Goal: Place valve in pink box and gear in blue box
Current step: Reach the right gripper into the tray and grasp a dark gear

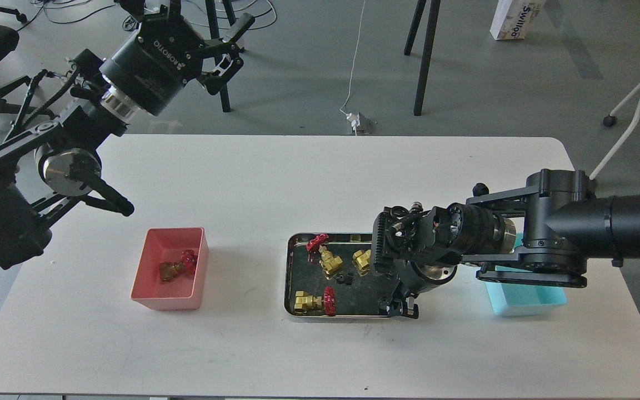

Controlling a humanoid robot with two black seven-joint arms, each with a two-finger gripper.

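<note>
Head view. Left gripper (225,53), upper left of the frame, raised off the table, fingers spread and holding nothing. Right gripper (400,305), lower centre, reaches down into the steel tray (288,266); whether its jaws are closed cannot be told. Pink box (143,278), centre left, contains one valve (178,268). Three valves and a gear (345,278) lie in the tray. Blue box (525,303), right, partly hidden under the arm.

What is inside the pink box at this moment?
One valve lies inside the pink box, brass body and red handwheel visible. No gear shows there; nothing covers its floor.
</note>
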